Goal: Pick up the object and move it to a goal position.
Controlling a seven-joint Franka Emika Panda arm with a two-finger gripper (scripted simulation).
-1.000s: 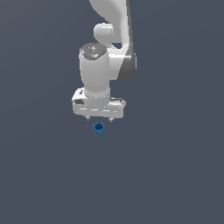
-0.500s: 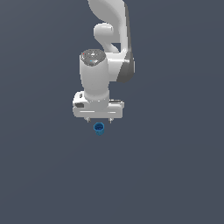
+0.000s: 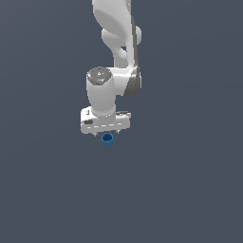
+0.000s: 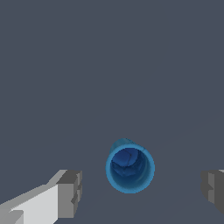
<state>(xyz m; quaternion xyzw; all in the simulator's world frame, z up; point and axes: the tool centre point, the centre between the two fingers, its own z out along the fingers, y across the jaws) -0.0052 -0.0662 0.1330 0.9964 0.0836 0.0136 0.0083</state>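
The object, a small blue cup (image 3: 107,139), stands upright on the dark grey floor, just below the white gripper (image 3: 105,132) in the exterior view. In the wrist view I look straight down into the cup's (image 4: 129,169) open mouth. It sits between the two grey fingertips (image 4: 71,193), with a gap on each side. The gripper (image 4: 142,189) is open and touches nothing. The exterior view hides most of the fingers behind the hand.
A plain dark grey floor (image 3: 190,190) spreads all around. The white arm (image 3: 118,42) rises above the gripper toward the top of the exterior view.
The hand has turned about its vertical axis and now sits askew over the cup. The cup has not moved.
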